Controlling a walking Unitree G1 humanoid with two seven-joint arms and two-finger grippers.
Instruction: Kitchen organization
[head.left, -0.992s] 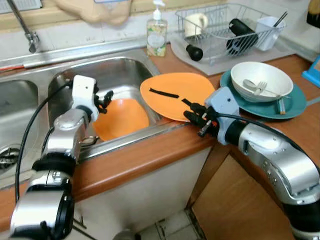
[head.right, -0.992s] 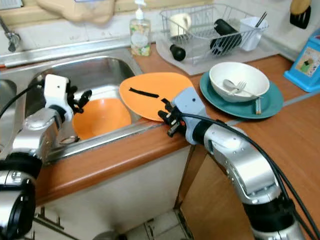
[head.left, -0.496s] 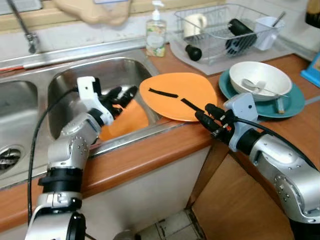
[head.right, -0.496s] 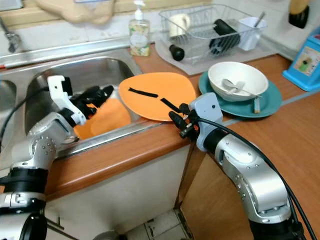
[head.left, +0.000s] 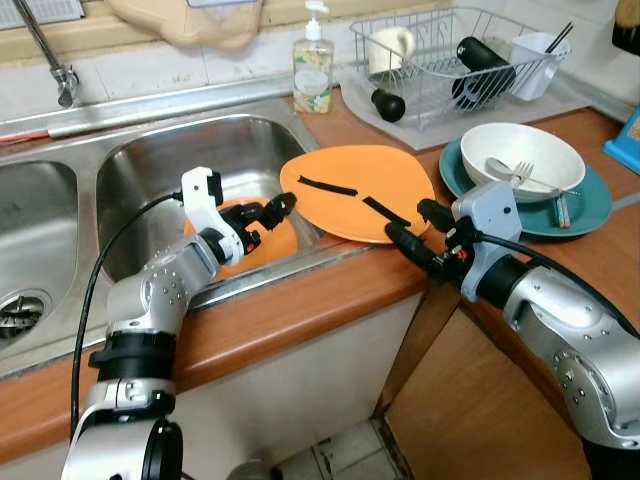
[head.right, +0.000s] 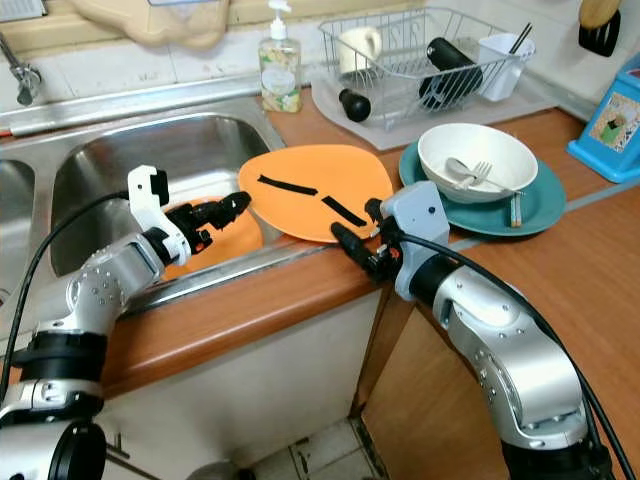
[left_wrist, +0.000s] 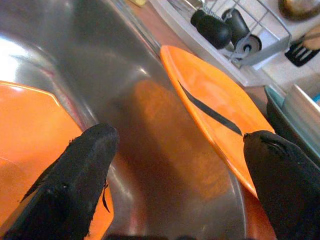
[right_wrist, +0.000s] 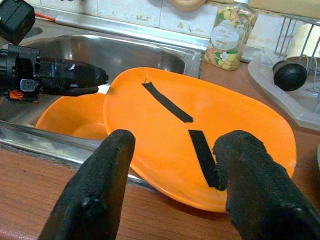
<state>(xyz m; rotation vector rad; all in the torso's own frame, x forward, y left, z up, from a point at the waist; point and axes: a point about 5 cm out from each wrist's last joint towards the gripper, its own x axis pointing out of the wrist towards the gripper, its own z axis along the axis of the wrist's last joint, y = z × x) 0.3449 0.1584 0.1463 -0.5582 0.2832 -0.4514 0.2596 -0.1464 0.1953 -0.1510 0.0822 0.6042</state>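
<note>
An orange plate with two black strips lies on the counter edge, its left rim overhanging the sink. An orange bowl sits in the right sink basin. My left gripper is open over the bowl, fingertips pointing at the plate's left rim, a short gap away. The left wrist view has the plate's rim just beyond its right fingertip. My right gripper is open at the plate's near right rim, one finger above the rim and one by the counter. Nothing is held.
A teal plate carrying a white bowl with a fork stands right of the orange plate. A dish rack and soap bottle are behind. The faucet and a second basin lie left. The counter drops off in front.
My left gripper swung right across the basin toward the plate's rim. My right gripper shifted right along the plate's near edge and its fingers spread.
</note>
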